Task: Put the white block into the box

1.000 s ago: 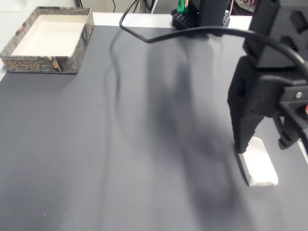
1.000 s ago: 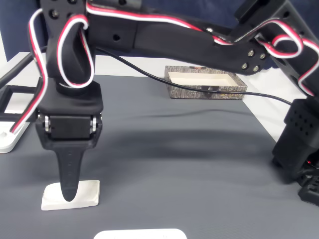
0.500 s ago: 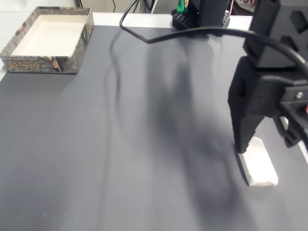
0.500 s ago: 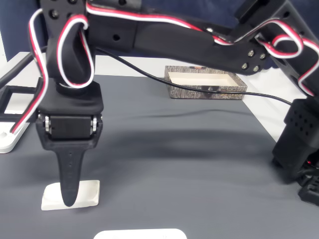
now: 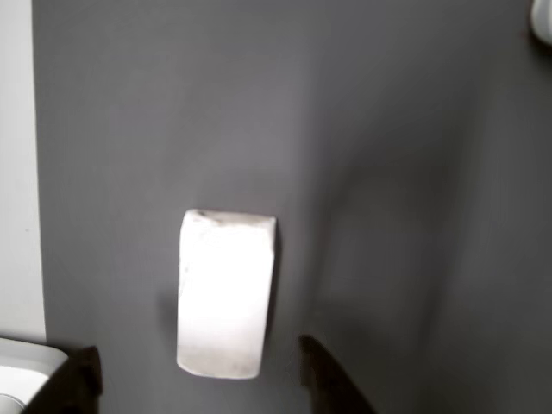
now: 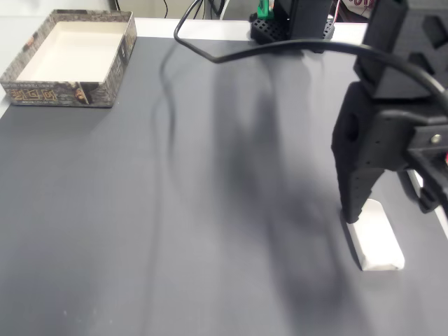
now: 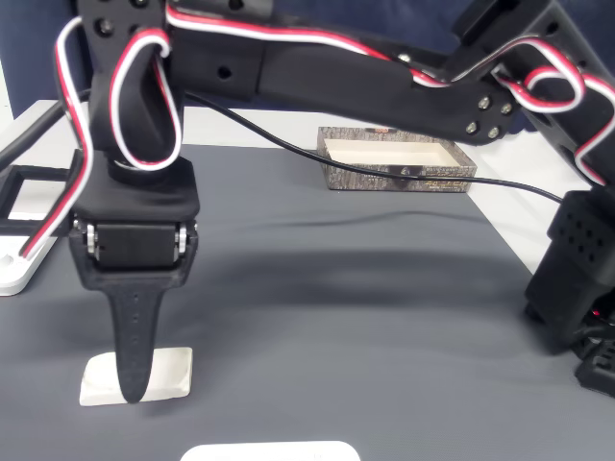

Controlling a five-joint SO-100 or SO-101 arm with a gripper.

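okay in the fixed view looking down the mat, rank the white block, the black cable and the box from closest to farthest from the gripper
1. white block: on the mat directly under the gripper, lower right.
2. black cable: across the top middle.
3. box: far top-left corner.

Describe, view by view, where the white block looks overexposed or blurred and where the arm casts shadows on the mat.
Other view: the white block is glaring and soft-edged. A fixed view: broad blurry arm shadows streak the grey mat. Another fixed view: a faint shadow band crosses the mat below the box; the gripper looks sharp.
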